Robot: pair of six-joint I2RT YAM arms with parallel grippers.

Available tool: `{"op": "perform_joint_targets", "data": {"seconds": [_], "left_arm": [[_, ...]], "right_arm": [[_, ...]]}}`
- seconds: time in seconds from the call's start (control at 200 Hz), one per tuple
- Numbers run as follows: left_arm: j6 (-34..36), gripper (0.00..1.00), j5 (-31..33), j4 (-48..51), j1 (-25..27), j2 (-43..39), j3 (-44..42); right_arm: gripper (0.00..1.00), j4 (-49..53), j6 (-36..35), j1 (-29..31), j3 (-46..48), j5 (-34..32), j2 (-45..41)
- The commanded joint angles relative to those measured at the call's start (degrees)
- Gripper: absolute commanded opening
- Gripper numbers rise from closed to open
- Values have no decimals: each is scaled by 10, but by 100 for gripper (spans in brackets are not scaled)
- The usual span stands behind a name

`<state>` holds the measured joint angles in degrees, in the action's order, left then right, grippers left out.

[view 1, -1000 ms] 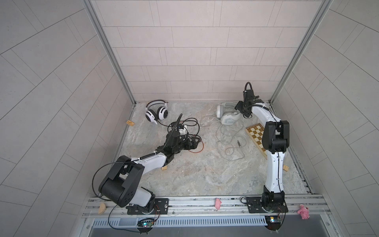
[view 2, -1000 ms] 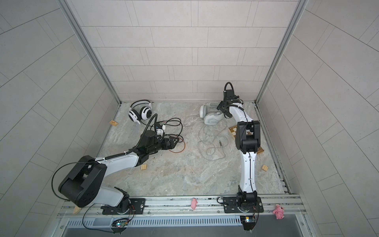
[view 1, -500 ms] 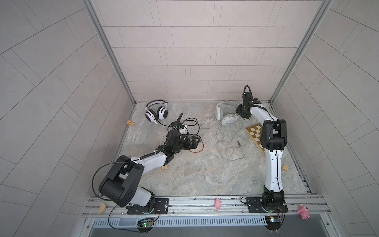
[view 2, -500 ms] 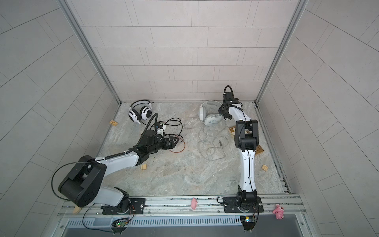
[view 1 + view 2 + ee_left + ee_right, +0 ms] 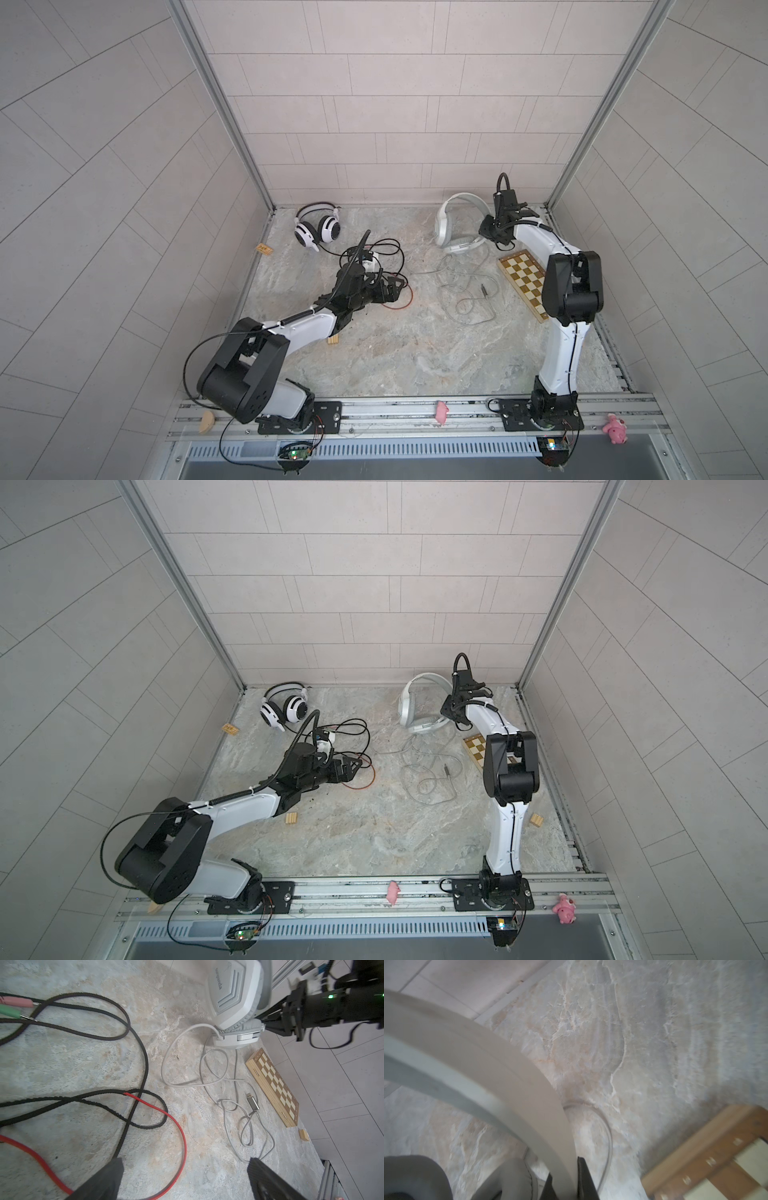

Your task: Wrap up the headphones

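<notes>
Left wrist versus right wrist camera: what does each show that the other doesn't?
Left wrist only: the black-red cable, pink and green plugs, the USB plug, the open left gripper. Right wrist only: the headband clamped between the right gripper's fingers. Both: the pale-grey headset, the chessboard, the marble table.

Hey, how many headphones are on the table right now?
2. The white headset with black-striped cups lies back left by the wall; the pale-grey headset is back right, headband pinched in the right gripper. None looks hidden.
</notes>
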<state>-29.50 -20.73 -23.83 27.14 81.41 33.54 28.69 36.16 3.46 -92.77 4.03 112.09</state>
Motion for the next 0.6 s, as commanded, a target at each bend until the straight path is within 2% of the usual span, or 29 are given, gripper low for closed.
{"op": "perform_joint_targets", "data": {"seconds": [0.0, 0.16, 0.385, 0.47, 0.595], "left_arm": [[19, 100, 14, 10, 2, -26, 14], [23, 100, 20, 23, 2, -54, 9], [69, 100, 43, 84, 2, -107, 22], [70, 100, 37, 168, 3, -112, 74], [32, 100, -7, 227, 11, -117, 145]], "right_arm": [[2, -80, -40, 33, 77, -53, -143], [2, -142, -80, 102, 252, -149, -314], [2, -168, -97, 222, 430, -276, -500], [1, -177, -107, 224, 445, -281, -529], [1, -126, -122, 228, 410, -279, -525]]}}
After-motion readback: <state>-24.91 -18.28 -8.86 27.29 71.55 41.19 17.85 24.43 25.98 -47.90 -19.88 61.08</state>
